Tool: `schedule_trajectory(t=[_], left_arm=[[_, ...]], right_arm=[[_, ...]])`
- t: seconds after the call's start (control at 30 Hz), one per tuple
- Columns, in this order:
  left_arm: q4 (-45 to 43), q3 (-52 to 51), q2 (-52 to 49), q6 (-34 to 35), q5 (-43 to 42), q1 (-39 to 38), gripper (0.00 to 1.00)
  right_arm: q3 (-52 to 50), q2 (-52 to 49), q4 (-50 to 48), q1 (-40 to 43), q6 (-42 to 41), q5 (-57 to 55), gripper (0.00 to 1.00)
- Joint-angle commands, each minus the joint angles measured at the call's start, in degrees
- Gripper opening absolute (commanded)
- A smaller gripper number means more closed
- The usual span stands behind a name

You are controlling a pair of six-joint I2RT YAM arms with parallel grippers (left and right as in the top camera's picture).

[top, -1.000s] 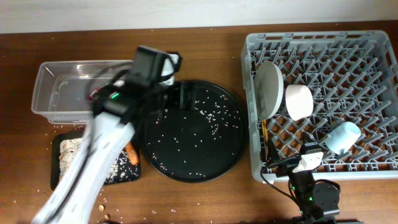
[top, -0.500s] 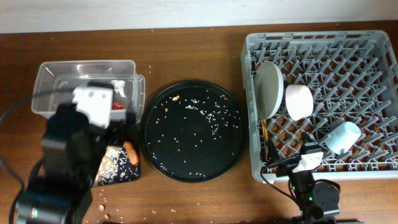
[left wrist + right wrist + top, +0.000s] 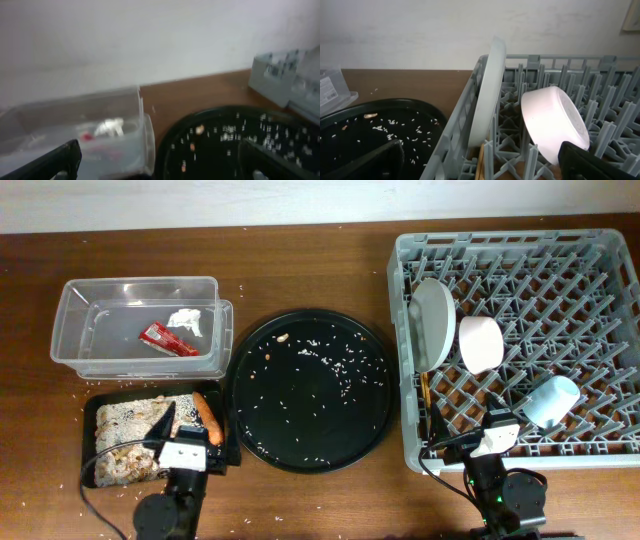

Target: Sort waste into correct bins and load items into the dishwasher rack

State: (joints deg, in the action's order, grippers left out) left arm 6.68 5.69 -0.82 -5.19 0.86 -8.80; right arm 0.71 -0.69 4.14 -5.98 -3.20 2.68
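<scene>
The clear tub point(image 3: 75, 315) at the back left holds the red snack wrapper point(image 3: 168, 338) and white tissue point(image 3: 187, 320); all three show blurred in the left wrist view: tub point(image 3: 100, 107), wrapper point(image 3: 87, 136), tissue point(image 3: 110, 127). The black rectangular tray point(image 3: 90, 412) holds food scraps with rice point(image 3: 125, 442) and the carrot point(image 3: 208, 418). The dishwasher rack point(image 3: 560, 275) holds the plate point(image 3: 433, 323), bowl point(image 3: 480, 343), cup point(image 3: 551, 400) and chopsticks point(image 3: 424, 395). My left gripper point(image 3: 188, 432) is open and empty over the rectangular tray's near right corner. My right gripper point(image 3: 472, 442) is open and empty at the rack's front edge.
The large round black tray point(image 3: 308, 388) with scattered rice grains lies between the bins and the rack. Loose grains dot the table near the tub. The right wrist view shows the plate point(image 3: 487, 95) and bowl point(image 3: 552, 122) standing close ahead in the rack point(image 3: 530, 65).
My left arm has pulled back from over the tub's right end to the rectangular tray's near right corner. The wrapper and tissue now show in the tub. The right arm has not moved.
</scene>
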Motion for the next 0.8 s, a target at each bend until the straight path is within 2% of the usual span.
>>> schedule_trajectory(t=[0.0, 0.77], left_arm=[[-3.0, -5.2, 0.5, -0.9, -1.2, 0.3, 0.99], [-1.9, -5.2, 0.5, -0.9, -1.1, 0.3, 0.99]], right_arm=[[-0.4, 0.3, 0.0, 0.4, -0.3, 0.3, 0.98], [-0.4, 0.3, 0.0, 0.4, -0.3, 0.3, 0.98]])
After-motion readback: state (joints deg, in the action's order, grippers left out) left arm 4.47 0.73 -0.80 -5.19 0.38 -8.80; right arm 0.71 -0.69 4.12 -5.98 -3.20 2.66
